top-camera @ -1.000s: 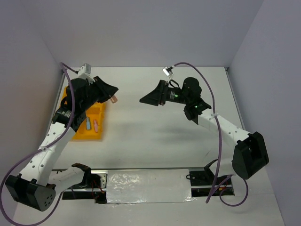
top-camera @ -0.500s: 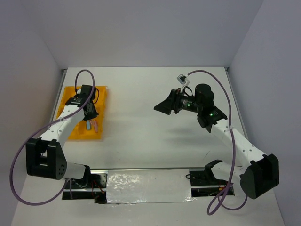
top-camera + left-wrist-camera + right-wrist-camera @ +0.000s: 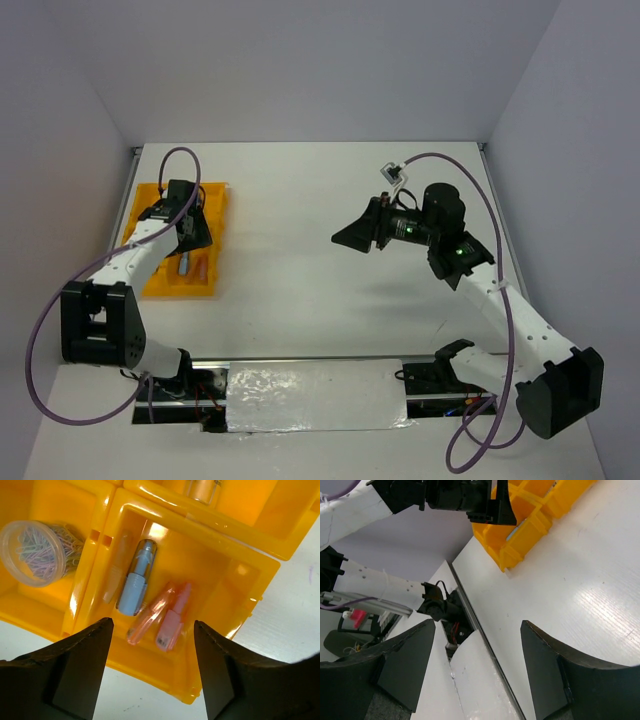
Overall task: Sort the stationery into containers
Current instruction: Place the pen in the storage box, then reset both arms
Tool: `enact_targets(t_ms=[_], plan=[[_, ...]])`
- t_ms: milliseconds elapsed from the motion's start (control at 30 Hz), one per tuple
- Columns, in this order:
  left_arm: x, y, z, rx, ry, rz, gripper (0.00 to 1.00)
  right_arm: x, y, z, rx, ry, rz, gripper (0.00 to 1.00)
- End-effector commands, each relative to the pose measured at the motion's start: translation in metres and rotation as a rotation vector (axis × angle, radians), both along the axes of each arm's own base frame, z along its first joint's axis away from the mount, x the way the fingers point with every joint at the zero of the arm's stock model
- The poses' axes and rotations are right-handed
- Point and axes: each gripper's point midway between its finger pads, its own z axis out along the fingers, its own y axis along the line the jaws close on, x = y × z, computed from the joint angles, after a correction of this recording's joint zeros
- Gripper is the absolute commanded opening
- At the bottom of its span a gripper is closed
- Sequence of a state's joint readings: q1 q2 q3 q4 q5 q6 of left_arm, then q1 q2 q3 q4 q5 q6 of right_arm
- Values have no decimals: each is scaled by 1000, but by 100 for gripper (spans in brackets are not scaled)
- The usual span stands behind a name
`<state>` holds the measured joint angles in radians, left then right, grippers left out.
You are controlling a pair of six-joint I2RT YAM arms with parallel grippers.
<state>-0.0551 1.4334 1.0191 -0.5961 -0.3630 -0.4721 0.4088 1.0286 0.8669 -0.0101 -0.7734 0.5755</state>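
Tray (image 3: 160, 288) is sitting at the left of the table (image 3: 330, 290) (bright yellow-orange, several compartments). L gripper (image 3: 151, 627) is hovering over 1 long compartment, jaws apart, holding nothing. R gripper (image 3: 477, 625) is hanging mid-table, jaws apart, empty. Release looks done, so L should be lifting straight up, clearing the walls. Blue piece (image 3: 135, 585), orange piece (image 3: 150, 617) and pink piece (image 3: 172, 620) are lying inside, side by side, long axes running lengthwise. Blue and pink narrow ends are pointing away from L.

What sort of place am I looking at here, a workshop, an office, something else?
Most likely a robotics lab's test booth: a white table boxed in by plain walls, a left arm and right arm bolted at its near edge trailing purple cables, and one yellow tray of stationery.
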Motion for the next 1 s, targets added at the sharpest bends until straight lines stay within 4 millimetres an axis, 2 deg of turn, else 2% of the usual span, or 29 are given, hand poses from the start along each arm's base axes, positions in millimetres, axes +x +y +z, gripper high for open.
enact_targets(t_ms=[0,67,100,133,167,200,233,267,300,333,367,400,500,600,633,733,833,967], plan=[[4,5,11,12,-25,27,79,-7,-2,39,15,-104,20,77],[6,0,30,-23,-67,22,81,-6,-6,41,-17,-83,-4,77],[6,-4,38,-44,-86,10,82,2,-11,57,-41,-133,-62,77],[11,-15,52,-92,-123,-22,83,3,-18,48,-97,-85,-98,78],[8,-19,66,-106,-149,-38,83,6,-24,51,-129,-89,-137,80],[7,-22,74,-114,-162,-51,85,19,-38,69,-166,-128,-255,84],[10,-27,92,-120,-196,-71,86,19,-51,57,-251,-97,-297,86],[3,-28,100,-117,-190,-78,90,21,-61,61,-292,-103,-348,88],[3,-28,117,-111,-217,-83,90,31,-80,78,-344,-147,-456,98],[0,-30,124,-104,-219,-89,91,26,-93,70,-415,-105,-492,100],[-5,-29,134,-92,-230,-87,99,24,-105,85,-432,-127,-547,100],[-12,-28,142,-88,-225,-84,99,22,-126,78,-509,-103,-624,100],[-34,-22,167,-69,-294,-81,99,6,-153,85,-543,-91,-735,100],[-51,-17,181,-51,-349,-84,99,-16,-168,83,-540,-81,-770,100],[-61,-15,193,-50,-403,-85,99,-20,-171,80,-548,-73,-776,100],[-88,-3,209,-20,-467,-35,99,-37,-196,79,-572,-75,-863,100],[-114,14,208,15,-495,72,99,-52,-217,83,-578,-95,-944,100],[-141,14,211,-37,-580,108,100,-73,-237,93,-547,-149,-1018,100]])
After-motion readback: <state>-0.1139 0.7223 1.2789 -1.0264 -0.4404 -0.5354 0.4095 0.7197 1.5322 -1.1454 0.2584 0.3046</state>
